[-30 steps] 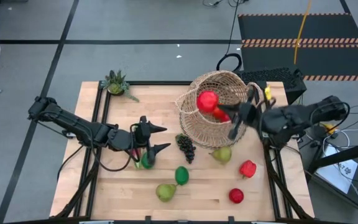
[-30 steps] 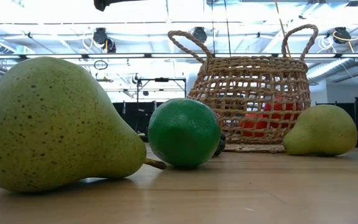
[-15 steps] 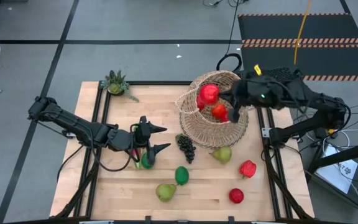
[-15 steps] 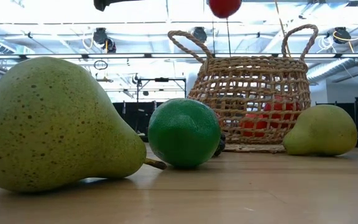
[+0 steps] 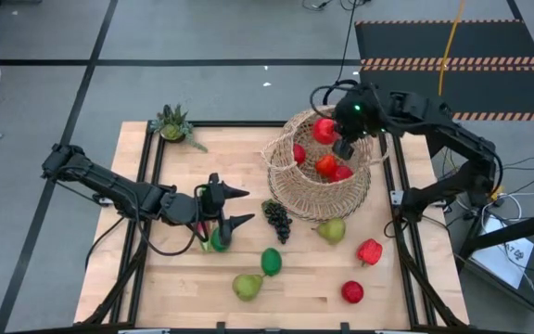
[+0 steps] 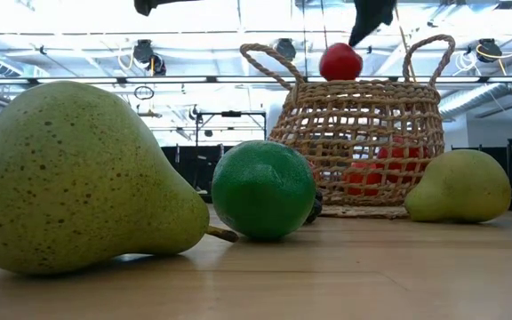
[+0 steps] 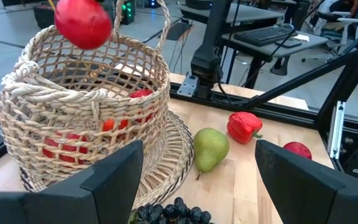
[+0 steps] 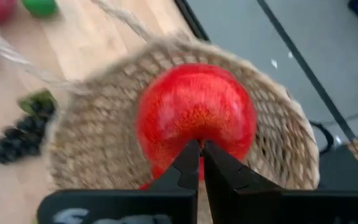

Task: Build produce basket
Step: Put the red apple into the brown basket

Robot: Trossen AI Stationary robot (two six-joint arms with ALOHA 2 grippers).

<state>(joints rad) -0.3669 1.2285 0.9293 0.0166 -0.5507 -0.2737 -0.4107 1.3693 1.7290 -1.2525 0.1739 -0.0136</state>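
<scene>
A: Pears? Two on the surface (image 5: pixel 170 278): the near pear (image 5: pixel 247 286) lies on its side, long axis along the front edge, stem toward the lime (image 5: pixel 271 261); the far pear (image 5: pixel 331 230) lies beside the basket (image 5: pixel 290 190).

B: Pincers?

A: Left pincer (image 5: pixel 233 207) gapes empty over the surface. Right pincer (image 5: pixel 342 148), closed, dangles a red apple (image 5: pixel 324 130) above the upright basket.

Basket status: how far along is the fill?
Several red pieces already lie in the basket. The right gripper, shut, dangles a red apple over the rim. Outside on the table: grapes, lime, two pears, red pepper, another red fruit. The left gripper waits open beside a green piece.
</scene>
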